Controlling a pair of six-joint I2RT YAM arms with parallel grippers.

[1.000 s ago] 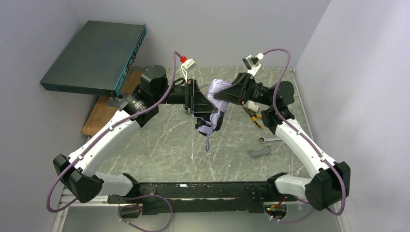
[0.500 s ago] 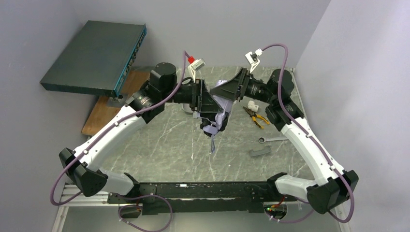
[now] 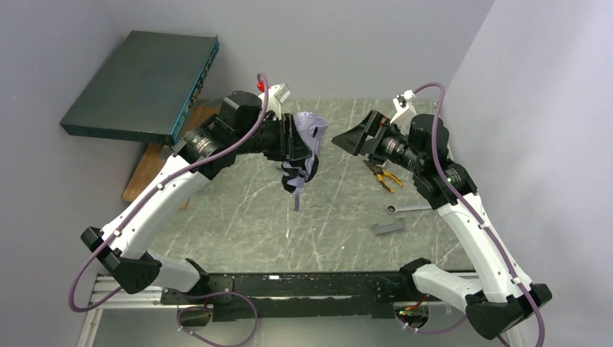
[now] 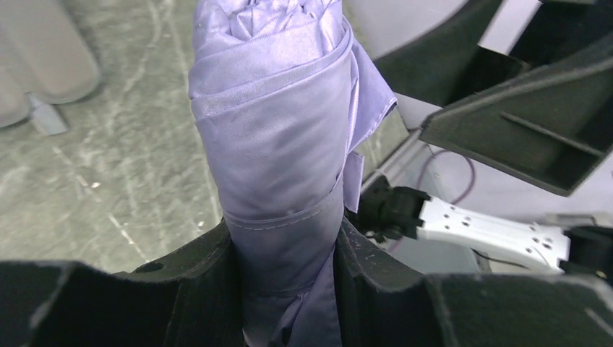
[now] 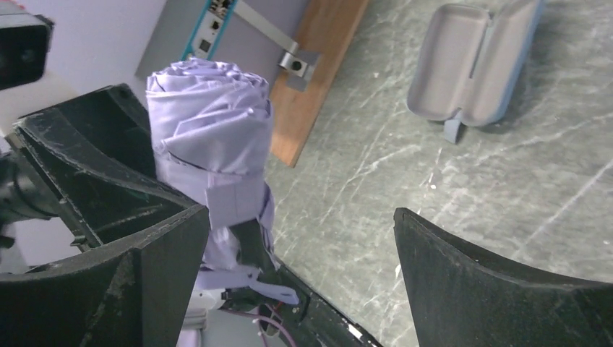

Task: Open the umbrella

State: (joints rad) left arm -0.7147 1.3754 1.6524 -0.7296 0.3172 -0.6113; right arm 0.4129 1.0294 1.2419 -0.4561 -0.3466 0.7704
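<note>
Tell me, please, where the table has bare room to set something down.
The widest bare patch of green marble table lies between the black base rail, the left arm's white link and the small grey block. The right side is crowded: yellow-handled pliers, silver wrench. A wooden board fills the far left.

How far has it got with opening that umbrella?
Done: the umbrella is lifted off the table. In hand: the left pincer is clamped around its folded fabric, while the right pincer gapes open beside it, not touching. Left: the real work, as the canopy is still rolled tight and nothing has spread.
</note>
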